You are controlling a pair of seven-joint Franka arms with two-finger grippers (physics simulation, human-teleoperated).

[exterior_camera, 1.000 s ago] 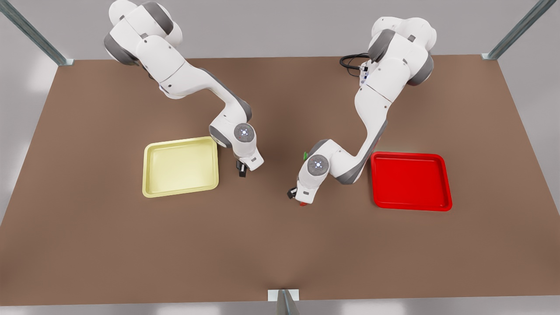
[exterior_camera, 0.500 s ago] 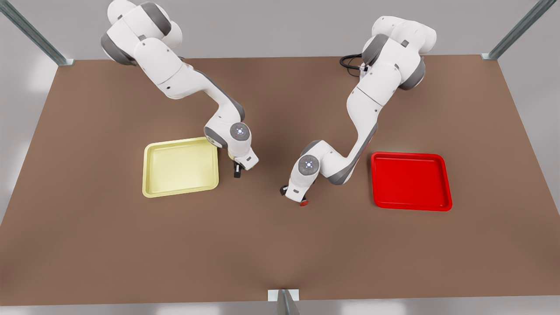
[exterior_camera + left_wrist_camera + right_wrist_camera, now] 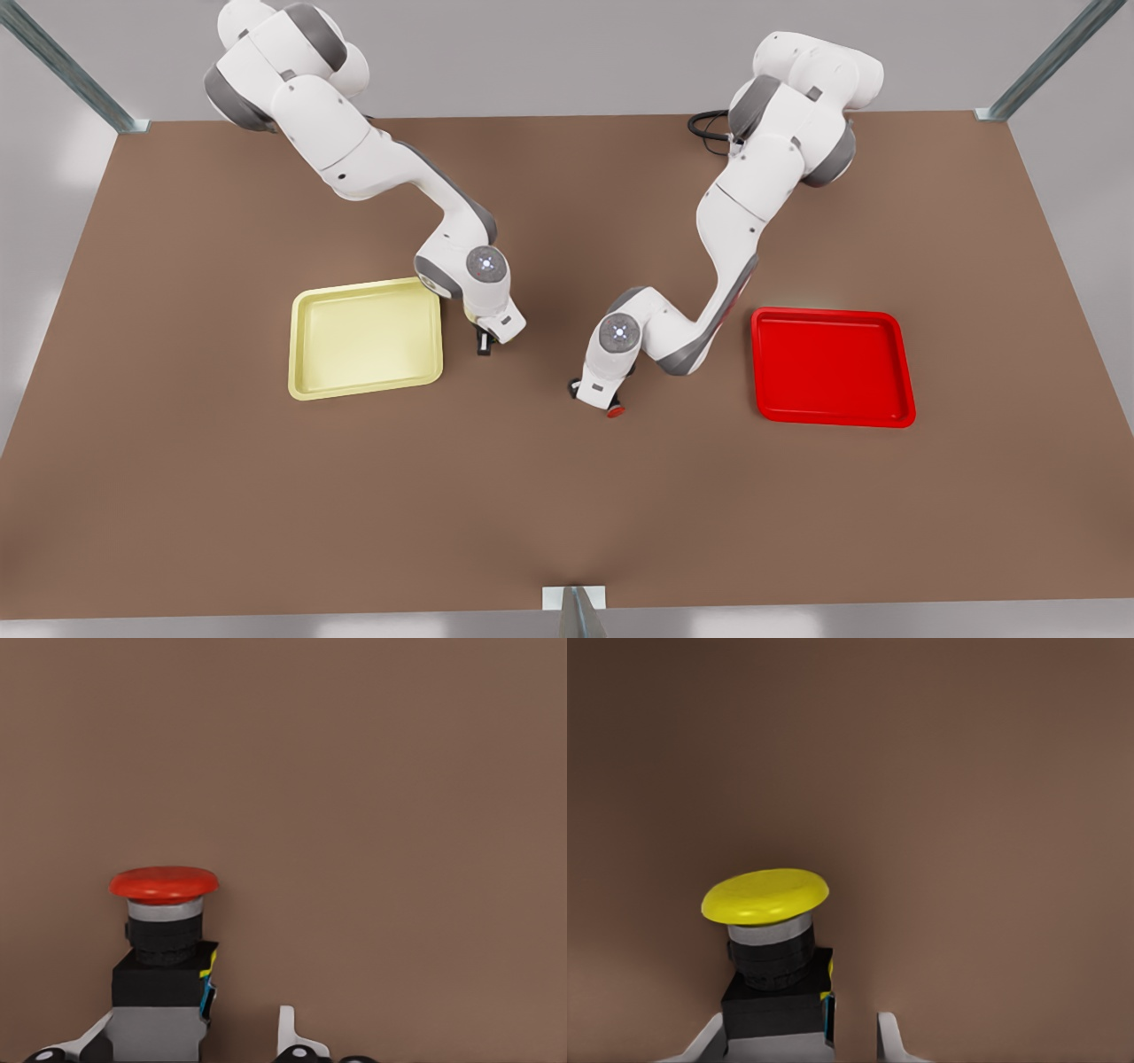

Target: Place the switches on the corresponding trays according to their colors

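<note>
- Fingers of the left gripper [image 3: 190, 1038] stand wide apart around the dark body of the red switch [image 3: 164, 935], not clamped on it. One finger [image 3: 292, 1035] shows a strip of table [image 3: 399, 815] between itself and the block. The other looks close against the body, though I cannot tell whether it touches.
- Placement makes sense for a grasp: the switch lies on its side on the table with its red cap pointing sideways, so the flat sides of the block face the fingers (the round cap would offer nothing to pinch).
- Right gripper [image 3: 796, 1036] mirrors this. Its fingers are parted around the yellow switch [image 3: 769, 943], which also lies on its side between them, again with a gap showing on one side.
- In the front view the yellow tray [image 3: 365, 286] lies just beside the right gripper, so that carry should be short.
- Red tray [image 3: 828, 312] lies well apart from the left gripper, out beyond that arm's own elbow, so its carry should be longer.
- My judgement: both arms are at the closing step, and neither switch is lifted or in a tray yet.
</note>
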